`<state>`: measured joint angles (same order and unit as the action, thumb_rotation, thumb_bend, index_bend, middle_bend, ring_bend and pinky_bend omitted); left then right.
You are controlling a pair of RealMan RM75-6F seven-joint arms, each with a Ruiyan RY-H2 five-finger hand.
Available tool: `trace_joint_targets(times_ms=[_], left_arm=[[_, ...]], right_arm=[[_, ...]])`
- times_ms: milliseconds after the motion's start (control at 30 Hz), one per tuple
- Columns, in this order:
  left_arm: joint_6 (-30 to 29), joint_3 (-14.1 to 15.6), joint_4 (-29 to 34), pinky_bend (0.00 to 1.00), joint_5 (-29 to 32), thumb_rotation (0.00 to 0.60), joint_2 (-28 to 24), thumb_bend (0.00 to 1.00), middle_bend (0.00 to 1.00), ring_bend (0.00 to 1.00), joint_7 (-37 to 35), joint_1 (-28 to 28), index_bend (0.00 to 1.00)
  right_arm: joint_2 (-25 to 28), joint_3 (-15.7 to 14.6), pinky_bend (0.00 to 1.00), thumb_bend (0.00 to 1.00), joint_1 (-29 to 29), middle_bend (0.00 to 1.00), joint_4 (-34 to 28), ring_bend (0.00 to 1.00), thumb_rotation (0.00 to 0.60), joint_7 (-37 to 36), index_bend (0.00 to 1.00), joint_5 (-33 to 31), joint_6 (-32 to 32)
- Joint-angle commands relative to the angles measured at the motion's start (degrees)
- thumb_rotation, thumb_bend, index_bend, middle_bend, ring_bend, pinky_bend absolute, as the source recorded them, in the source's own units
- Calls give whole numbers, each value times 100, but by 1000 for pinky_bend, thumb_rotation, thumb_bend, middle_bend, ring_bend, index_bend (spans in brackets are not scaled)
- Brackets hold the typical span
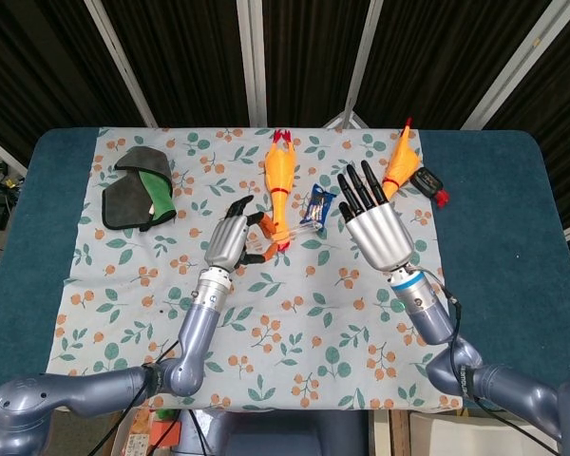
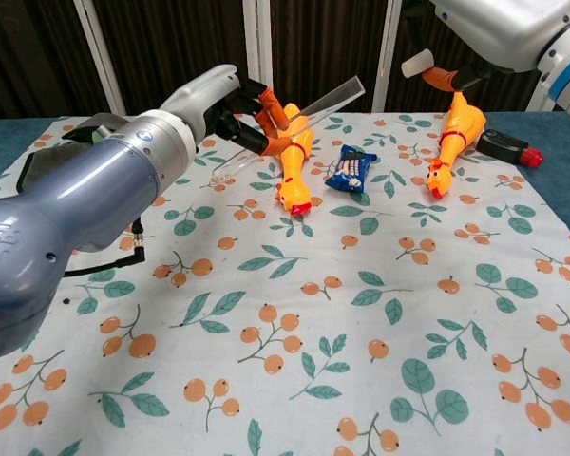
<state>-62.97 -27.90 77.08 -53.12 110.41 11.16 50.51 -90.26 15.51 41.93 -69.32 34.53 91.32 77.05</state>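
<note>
Left hand (image 1: 231,239) pinching clear glass tube (image 2: 294,122), right hand (image 1: 372,224) spread flat, holding small white cylinder, above rubber chicken (image 1: 400,160)

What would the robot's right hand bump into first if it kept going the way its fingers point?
Probably nothing: the right hand hovers high, fingers aimed between the snack packet and right rubber chicken.

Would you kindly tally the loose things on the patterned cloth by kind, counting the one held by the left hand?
Rubber chickens: 2
Clear tubes, held by the left hand: 1
Blue snack packets: 1
Grey-green cloths: 1
Black-and-red gadgets: 1
Total: 6
</note>
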Motion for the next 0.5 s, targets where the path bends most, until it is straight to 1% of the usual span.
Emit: trace_joint_targets(times_ms=[33, 333, 500], left_arm=[[-29, -41, 26, 0, 103, 600, 9, 840, 535, 61, 53, 15, 669], [-41, -15, 11, 0, 252, 600, 12, 840, 535, 69, 158, 30, 669], [-45, -57, -32, 0, 321, 600, 42, 841, 535, 72, 183, 73, 669]], right_arm=[[-45, 5, 0, 399, 18, 217, -20, 57, 600, 66, 695, -61, -21], [-228, 2, 0, 399, 113, 218, 57, 57, 600, 205, 696, -177, -94], [-334, 7, 0, 398, 171, 218, 113, 57, 600, 217, 696, -206, -100]])
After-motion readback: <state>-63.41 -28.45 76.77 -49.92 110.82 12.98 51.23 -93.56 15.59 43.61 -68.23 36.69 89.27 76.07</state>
